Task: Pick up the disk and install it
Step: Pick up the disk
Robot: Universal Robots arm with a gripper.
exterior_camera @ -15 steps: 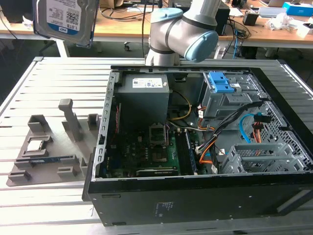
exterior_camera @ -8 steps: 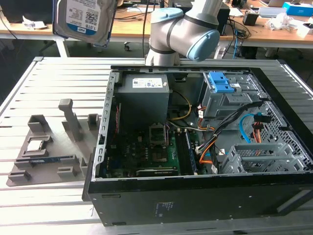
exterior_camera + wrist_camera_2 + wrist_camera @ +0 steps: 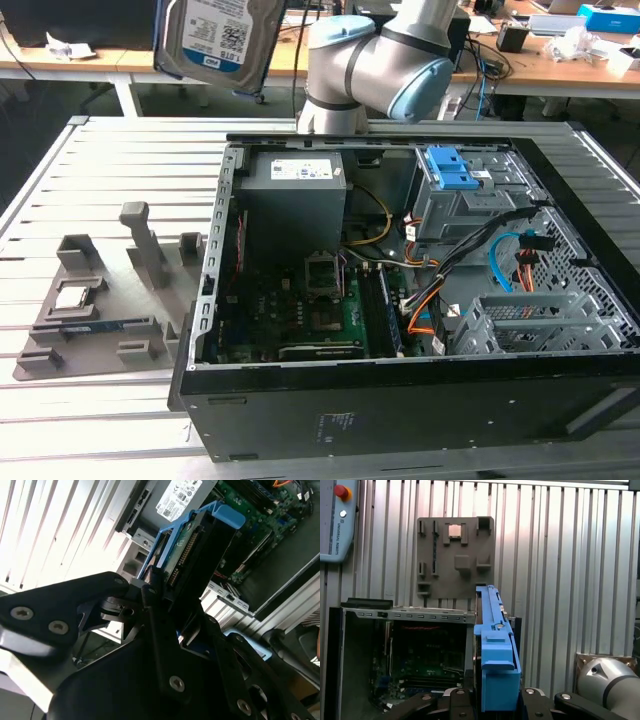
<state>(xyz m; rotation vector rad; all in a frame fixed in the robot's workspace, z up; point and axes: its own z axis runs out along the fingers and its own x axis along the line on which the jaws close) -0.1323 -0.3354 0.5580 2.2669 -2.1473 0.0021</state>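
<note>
The disk [image 3: 215, 35] hangs high over the slatted table, at the exterior view's upper left, behind the open computer case [image 3: 400, 410]. Its silver face and white-and-blue label are tilted toward the camera. In the second wrist view my gripper [image 3: 175, 607] is shut on the disk [image 3: 200, 545], black fingers clamping its blue carrier, connector edge showing. The first wrist view shows the disk [image 3: 492, 645] edge-on, with my gripper [image 3: 495, 702] beneath it.
Inside the case are a grey bay with a blue latch [image 3: 455, 175], a power supply [image 3: 295, 190] and a perforated metal cage [image 3: 530, 320]. A grey fixture tray [image 3: 90, 310] holding a small silver chip [image 3: 75, 295] lies beside the case. The arm [image 3: 380, 60] stands behind it.
</note>
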